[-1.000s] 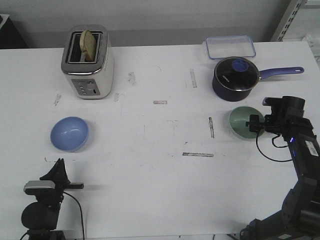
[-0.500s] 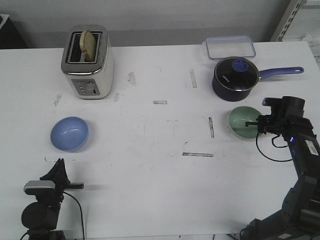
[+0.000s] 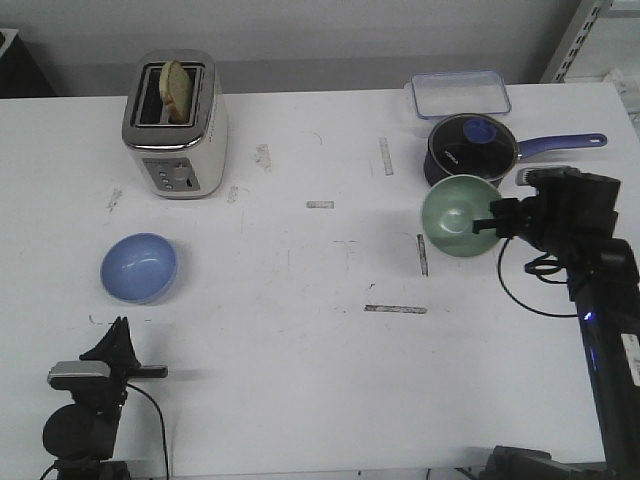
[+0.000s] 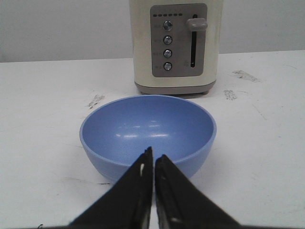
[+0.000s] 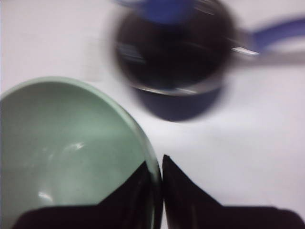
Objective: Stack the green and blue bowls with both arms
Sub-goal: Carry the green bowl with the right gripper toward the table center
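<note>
Right gripper (image 3: 492, 222) has the green bowl (image 3: 459, 217) pinched by its rim, one finger inside and one outside in the right wrist view (image 5: 155, 177), and the bowl is tipped up off the table (image 3: 300, 330) with its hollow turned up toward the exterior camera, just in front of the navy saucepan (image 3: 470, 152). Behind the saucepan sits a clear lidded container (image 3: 458, 93) near the table's far edge. Over on the left side, the blue bowl (image 3: 139, 266) rests upright on the table, in front of the cream toaster (image 3: 177, 127) with a slice of bread (image 3: 177, 88) standing in its slot. Left gripper (image 4: 153, 160) sits low near the table's front edge, fingers pressed together on nothing, tips aimed at the blue bowl's near wall.
</note>
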Controlling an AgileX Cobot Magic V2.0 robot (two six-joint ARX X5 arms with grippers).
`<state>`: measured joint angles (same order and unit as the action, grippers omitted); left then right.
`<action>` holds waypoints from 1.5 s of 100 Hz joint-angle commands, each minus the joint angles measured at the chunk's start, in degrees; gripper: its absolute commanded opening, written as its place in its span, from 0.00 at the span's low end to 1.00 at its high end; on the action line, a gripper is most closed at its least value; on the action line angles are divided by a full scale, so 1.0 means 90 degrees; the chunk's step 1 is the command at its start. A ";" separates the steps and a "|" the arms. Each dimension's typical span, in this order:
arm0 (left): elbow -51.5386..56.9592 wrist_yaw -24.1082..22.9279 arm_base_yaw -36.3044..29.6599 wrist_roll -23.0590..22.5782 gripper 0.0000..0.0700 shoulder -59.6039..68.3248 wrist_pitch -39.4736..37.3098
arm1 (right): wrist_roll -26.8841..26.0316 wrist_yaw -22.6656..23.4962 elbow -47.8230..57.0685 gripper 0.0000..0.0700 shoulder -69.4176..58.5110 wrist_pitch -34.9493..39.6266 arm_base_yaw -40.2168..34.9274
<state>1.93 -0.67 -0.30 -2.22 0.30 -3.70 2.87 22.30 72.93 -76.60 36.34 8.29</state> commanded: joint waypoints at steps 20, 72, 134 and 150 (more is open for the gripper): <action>-0.0134 0.0007 -0.0012 0.0024 0.00 -0.0005 -0.0075 | -0.0313 0.0019 0.0085 0.01 -0.0240 0.0311 -0.2433; -0.0134 0.0005 -0.0012 0.0034 0.00 -0.0005 -0.0070 | 0.0248 -0.0359 0.0046 0.01 -0.2152 0.0323 -0.4830; -0.0134 0.0007 -0.0012 0.0032 0.00 -0.0005 -0.0066 | 0.0527 -0.0311 0.0039 0.65 -0.2582 0.0359 -0.4928; -0.0134 0.0007 -0.0012 0.0032 0.00 -0.0005 -0.0061 | 0.0522 -0.0313 0.0134 0.79 -0.2557 0.0347 -0.4913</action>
<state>1.93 -0.67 -0.30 -2.17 0.30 -3.64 7.11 19.33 72.71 -98.56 39.79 -35.59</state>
